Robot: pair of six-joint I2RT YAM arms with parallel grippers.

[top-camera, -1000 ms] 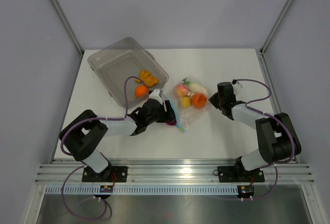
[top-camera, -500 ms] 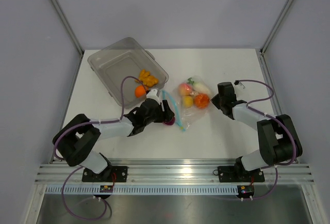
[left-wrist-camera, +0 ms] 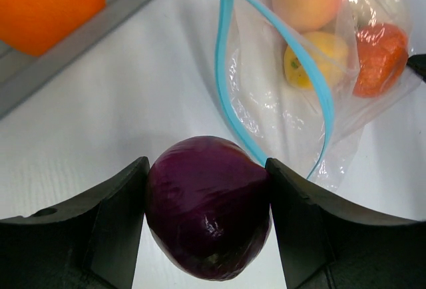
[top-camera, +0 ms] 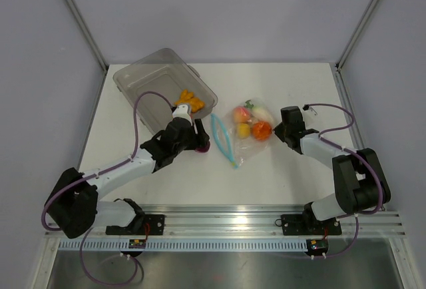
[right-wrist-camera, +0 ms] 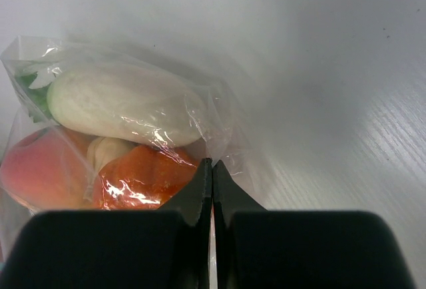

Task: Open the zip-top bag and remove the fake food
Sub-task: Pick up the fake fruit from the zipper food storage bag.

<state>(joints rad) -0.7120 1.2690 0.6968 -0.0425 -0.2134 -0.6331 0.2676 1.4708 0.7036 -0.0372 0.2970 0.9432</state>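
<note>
In the top view the left gripper (top-camera: 200,144) sat left of centre, its fingers clamped on a purple toy (top-camera: 204,146). The left wrist view showed this plainly: both black fingers (left-wrist-camera: 113,209) pressed the toy's sides at the bottom of the frame, and the toy itself was outside the bag (top-camera: 245,132). The bag lay on the white table (top-camera: 293,89) at centre, just right of that gripper, its blue zip strip (top-camera: 223,141) parted into a long loop – the mouth stood open toward the left. Five toys lay inside it, bunched toward the right end: a peach one (top-camera: 241,114), a white one (top-camera: 260,111), a yellow one (top-camera: 243,130), an orange one (top-camera: 261,129) and a small beige one. The right gripper (top-camera: 279,129) met the bag's right edge with its fingers fully closed; in the right wrist view the tips pinched the clear film just below the white toy and right of the orange one. A clear tub (top-camera: 143,86) stood at upper left, holding a yellow-orange piece (top-camera: 188,97) near its lower right corner.
</note>
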